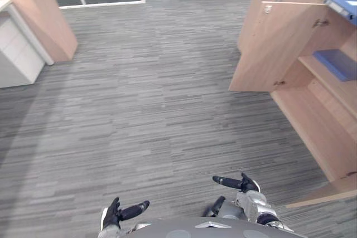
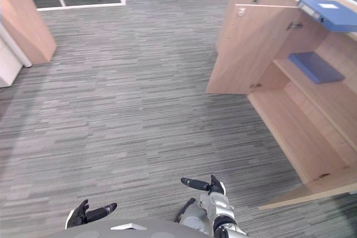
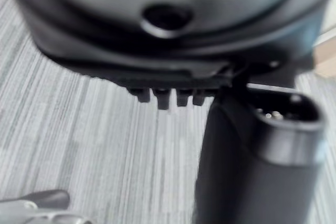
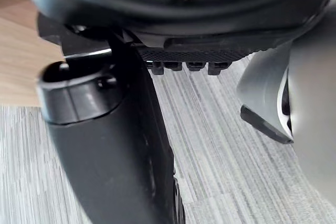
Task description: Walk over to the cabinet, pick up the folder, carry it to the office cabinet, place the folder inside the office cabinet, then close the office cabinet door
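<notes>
Carpet floor [image 1: 145,98] open ahead; cabinet door [image 1: 268,45] juts out at right; lower shelf [image 1: 312,126] unblocked.

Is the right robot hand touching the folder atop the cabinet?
Apart. Right eye view shows the right robot hand over carpet, far from the folder.

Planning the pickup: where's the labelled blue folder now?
In the eye views, the folder lies atop the open cabinet on the robot's right, above a blue item on its shelf.
</notes>
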